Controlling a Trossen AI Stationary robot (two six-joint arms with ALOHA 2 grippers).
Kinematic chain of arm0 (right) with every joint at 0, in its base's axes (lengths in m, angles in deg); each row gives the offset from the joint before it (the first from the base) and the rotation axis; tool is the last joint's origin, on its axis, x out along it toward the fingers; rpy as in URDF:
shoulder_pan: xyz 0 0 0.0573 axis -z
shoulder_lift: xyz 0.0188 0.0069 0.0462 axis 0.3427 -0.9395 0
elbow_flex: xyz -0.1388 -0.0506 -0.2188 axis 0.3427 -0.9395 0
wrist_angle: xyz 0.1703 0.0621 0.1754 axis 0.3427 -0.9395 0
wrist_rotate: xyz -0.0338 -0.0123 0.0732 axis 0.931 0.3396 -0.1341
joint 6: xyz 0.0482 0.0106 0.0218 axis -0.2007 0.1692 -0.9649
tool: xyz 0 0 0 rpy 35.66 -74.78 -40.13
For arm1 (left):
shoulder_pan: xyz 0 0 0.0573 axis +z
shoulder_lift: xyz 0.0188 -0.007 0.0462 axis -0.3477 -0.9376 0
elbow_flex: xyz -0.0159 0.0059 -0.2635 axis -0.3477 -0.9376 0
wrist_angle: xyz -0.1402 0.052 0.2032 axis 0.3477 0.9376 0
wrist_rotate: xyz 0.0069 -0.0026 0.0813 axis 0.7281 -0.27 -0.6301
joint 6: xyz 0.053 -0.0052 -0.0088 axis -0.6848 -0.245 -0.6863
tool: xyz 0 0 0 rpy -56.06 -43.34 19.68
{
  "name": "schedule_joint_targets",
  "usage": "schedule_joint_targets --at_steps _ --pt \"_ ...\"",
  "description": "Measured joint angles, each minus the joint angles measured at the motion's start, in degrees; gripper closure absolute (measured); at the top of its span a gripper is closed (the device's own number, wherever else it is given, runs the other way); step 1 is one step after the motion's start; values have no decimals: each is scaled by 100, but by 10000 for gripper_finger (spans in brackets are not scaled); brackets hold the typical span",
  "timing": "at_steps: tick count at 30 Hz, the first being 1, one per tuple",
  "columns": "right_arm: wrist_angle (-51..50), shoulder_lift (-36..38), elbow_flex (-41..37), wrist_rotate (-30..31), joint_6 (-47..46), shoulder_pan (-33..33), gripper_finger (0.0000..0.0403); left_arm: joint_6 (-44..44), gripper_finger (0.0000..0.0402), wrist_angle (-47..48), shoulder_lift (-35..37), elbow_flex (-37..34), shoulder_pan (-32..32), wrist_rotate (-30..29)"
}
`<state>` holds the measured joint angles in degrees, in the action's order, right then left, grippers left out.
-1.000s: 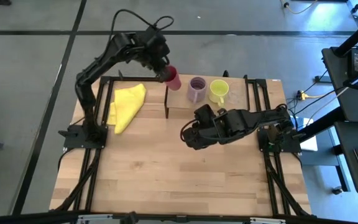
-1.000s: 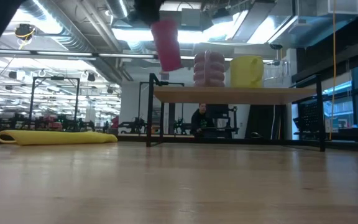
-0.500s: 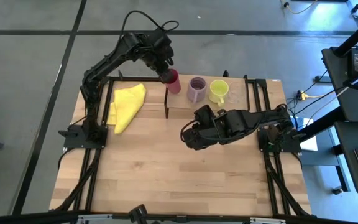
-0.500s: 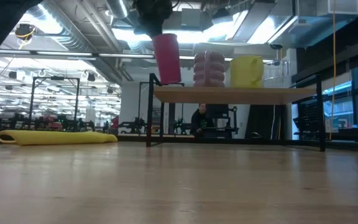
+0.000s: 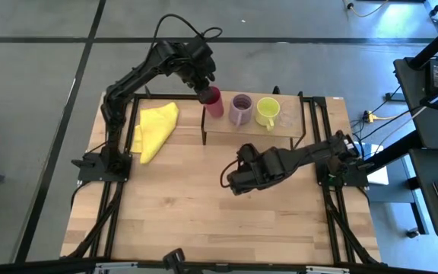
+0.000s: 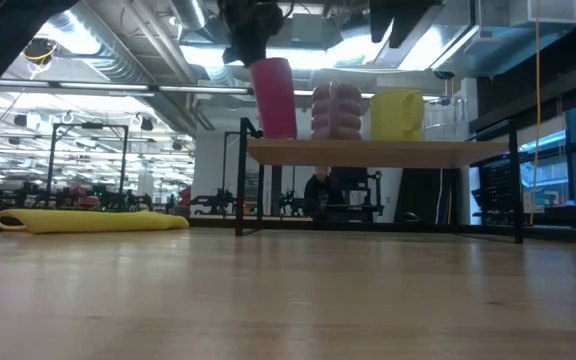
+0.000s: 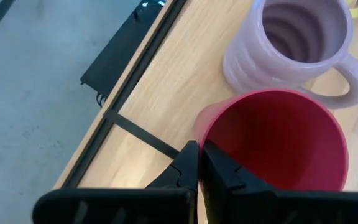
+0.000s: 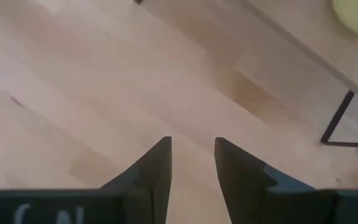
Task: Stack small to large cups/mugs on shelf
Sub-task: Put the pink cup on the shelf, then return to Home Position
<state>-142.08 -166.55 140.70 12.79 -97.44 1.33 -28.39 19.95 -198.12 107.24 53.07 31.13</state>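
Left pincer (image 5: 207, 89) is at the shelf's (image 5: 226, 134) left end, fingers (image 7: 219, 177) pinched tight on the rim of the dark red cup (image 5: 213, 101) — one finger looks to be inside the wall, one outside. Low view shows the cup (image 6: 273, 97) upright w/ its base at or just on the shelf board (image 6: 368, 152); can't tell if it's fully resting. In the left wrist view the red cup (image 7: 278, 140) sits just beside the lilac purple mug (image 7: 291, 40), the two about touching. Next along the shelf, in a row: lilac mug (image 5: 241, 109), then yellow-green mug (image 5: 267, 111), then the tiny clear glass (image 5: 288, 116) near the right end — faint, hard to make out. Right pincer (image 5: 230, 183) hangs over bare tabletop (image 5: 196, 213) in front of the shelf, well apart from the cups; its fingers (image 8: 154, 171) stand partly apart w/ nothing between them, only wood grain below. Yellow cloth (image 5: 157, 131) lies on the tabletop left of the shelf, folded, apart from both arms. Low view: cloth (image 6: 93, 221) flat at far left.
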Motion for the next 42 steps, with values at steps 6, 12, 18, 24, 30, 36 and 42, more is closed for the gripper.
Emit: schedule_joint_targets --at_steps 6,12,18,24,30,36,42 --pt "10 0 206 260 27 6 279 -90 401 -3 -45 -1 0 42" --pt "10 0 495 528 173 110 279 -94 386 -3 -45 0 0 38" --pt "10 0 556 595 314 108 279 -96 367 -3 -45 0 0 75" --pt "9 0 556 595 314 108 279 -96 370 -89 -45 0 0 77" --pt "9 0 556 637 358 122 279 -98 370 -153 -45 0 0 75" --pt "7 0 556 1123 600 167 279 38 370 -235 -9 140 0 75" --pt "-2 -8 1289 1858 1480 212 279 157 370 -935 771 132 -197 204"
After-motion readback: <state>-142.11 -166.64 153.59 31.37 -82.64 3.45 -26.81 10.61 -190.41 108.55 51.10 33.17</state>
